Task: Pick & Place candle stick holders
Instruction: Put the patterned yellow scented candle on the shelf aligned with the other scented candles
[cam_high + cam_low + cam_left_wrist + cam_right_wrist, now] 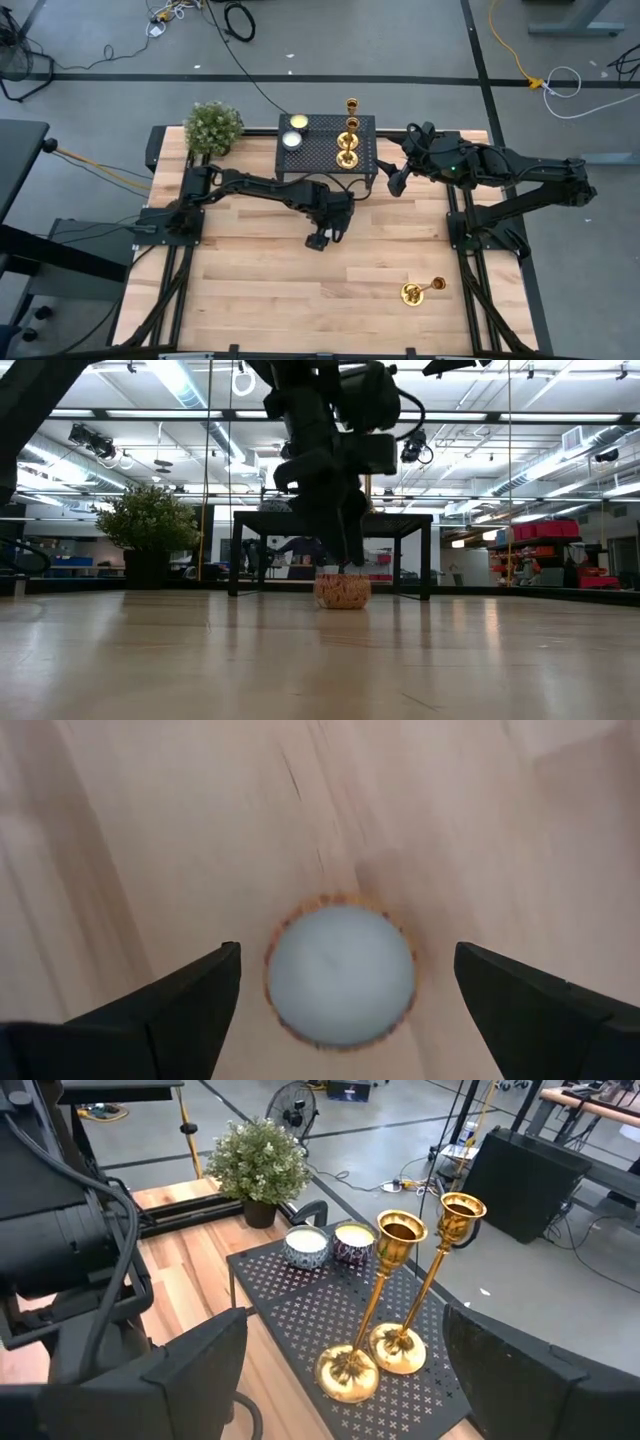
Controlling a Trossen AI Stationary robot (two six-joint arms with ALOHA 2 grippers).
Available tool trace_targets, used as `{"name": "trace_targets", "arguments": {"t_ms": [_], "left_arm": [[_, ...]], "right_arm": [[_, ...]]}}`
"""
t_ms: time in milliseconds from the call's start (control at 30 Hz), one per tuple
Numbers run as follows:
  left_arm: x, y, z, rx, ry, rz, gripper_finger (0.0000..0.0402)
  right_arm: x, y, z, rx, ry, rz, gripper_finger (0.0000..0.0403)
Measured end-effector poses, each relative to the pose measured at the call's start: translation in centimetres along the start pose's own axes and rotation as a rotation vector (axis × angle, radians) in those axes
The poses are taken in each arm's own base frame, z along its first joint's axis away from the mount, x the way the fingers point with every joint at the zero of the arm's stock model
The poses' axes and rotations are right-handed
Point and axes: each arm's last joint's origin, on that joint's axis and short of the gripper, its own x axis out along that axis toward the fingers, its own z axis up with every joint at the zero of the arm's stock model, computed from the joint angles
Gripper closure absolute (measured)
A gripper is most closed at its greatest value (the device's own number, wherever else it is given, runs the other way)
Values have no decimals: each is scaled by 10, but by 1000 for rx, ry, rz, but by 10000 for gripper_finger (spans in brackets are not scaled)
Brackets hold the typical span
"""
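My left gripper's jaws stand wide, hanging straight over a small candle that sits on the bench near its centre; the jaws do not touch it. My right gripper's jaws are wide too and hold nothing, at the rack's 3 o'clock edge.

The rack, a dark perforated stand at the bench's 12 o'clock, carries two upright holders side by side at its 3 o'clock end and two candle jars at its 9 o'clock end. A third holder stands upright on the bench toward 5 o'clock, well apart from both arms. A plant stands at 11 o'clock beside the rack.

Only the high view shows me the third holder. The low view shows the candle's patterned side, under the left arm, with the rack behind. The right wrist view shows the holders' empty cups.
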Motion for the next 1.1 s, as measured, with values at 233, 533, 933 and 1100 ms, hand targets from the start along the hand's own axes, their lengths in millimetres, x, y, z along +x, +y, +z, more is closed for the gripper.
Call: {"name": "trace_targets", "arguments": {"t_ms": [233, 533, 933, 1100], "left_arm": [[8, 1, 1, 16, 1, 12, 32], [24, 1, -2, 16, 32, 1, 32], [36, -1, -8, 30, 88, -11, 35], [36, -1, -9, 30, 95, -13, 57]], "right_arm": [[0, 0, -1, -4, 5, -3, 66], [0, 0, -2, -12, 17, -4, 66], [2, 0, -3, -18, 27, -6, 66], [5, 3, -4, -25, 38, -8, 66]]}}
